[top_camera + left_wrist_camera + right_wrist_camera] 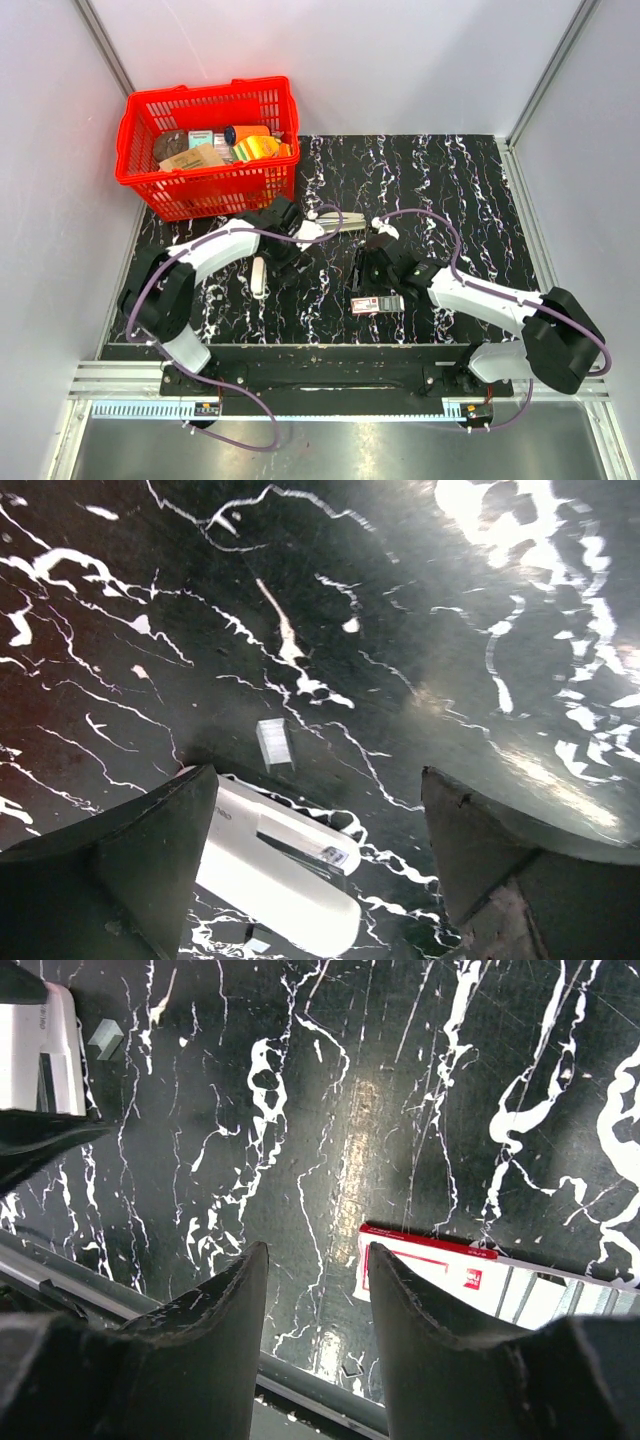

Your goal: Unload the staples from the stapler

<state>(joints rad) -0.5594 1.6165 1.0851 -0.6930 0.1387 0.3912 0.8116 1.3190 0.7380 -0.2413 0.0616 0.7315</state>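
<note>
The small silvery-white stapler (258, 277) lies on the black marbled table, left of centre. In the left wrist view the stapler (285, 865) lies flat below the gripper, partly behind the left finger (140, 870), with a short silvery strip of staples (274, 744) on the table just beyond it. My left gripper (288, 260) is open and empty, just right of the stapler; its jaws (318, 780) stand wide apart. My right gripper (369, 272) is open and empty (315, 1255), above the table beside a red-and-white box. The stapler (40, 1055) and the strip (105, 1035) show at the right wrist view's top left.
A flat red-and-white little box (377, 303) lies near the table's front, under my right finger (470, 1280). A red basket (205, 145) with several packets stands at the back left. The table's front rail (150, 1305) runs just below my right gripper.
</note>
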